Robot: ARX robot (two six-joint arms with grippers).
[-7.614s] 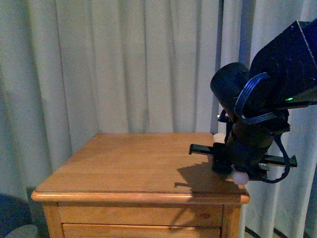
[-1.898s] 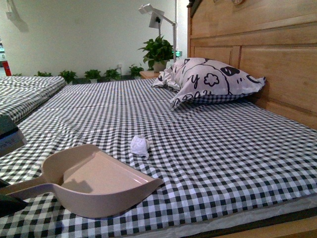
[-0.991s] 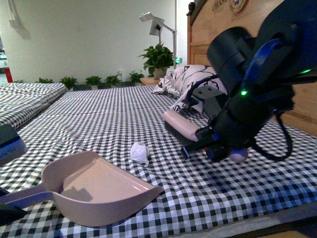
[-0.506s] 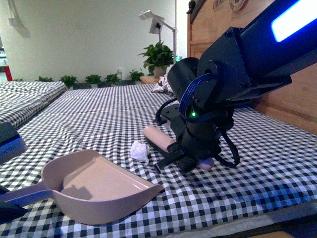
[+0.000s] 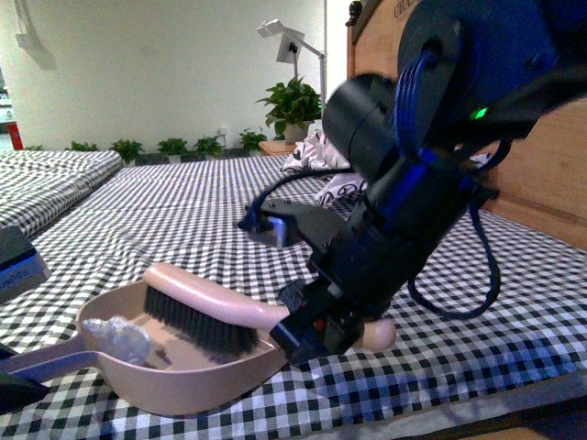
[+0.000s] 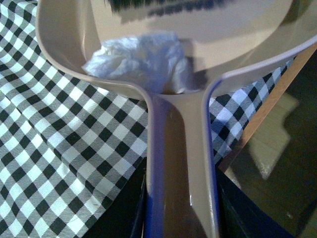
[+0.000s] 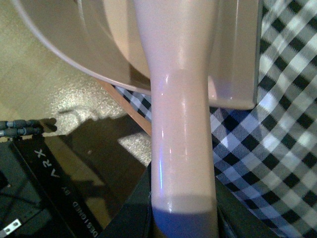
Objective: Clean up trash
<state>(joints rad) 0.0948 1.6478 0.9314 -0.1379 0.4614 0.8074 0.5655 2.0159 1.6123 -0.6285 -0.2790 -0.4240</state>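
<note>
The trash (image 5: 119,337), a small crumpled white wad, lies inside the beige-pink dustpan (image 5: 165,385) at its back, next to the handle. It also shows in the left wrist view (image 6: 141,62), against the dustpan's back wall (image 6: 59,62). My left gripper (image 6: 181,218) is shut on the dustpan's handle (image 6: 181,163), at the lower left edge of the front view. My right gripper (image 5: 321,330) is shut on the handle of the pink brush (image 5: 197,302), whose dark bristles reach into the dustpan. The brush handle (image 7: 183,124) fills the right wrist view, above the dustpan (image 7: 79,39).
The dustpan rests on a black-and-white checked bed cover (image 5: 183,211) near its front edge. A patterned pillow (image 5: 316,156) lies by the wooden headboard (image 5: 541,174), mostly hidden by my right arm. A folded quilt lies at the left. Plants and a lamp stand beyond.
My right arm has swung left and toward the camera, and the brush head now sits in the dustpan. The trash has gone from the cover into the back of the dustpan.
</note>
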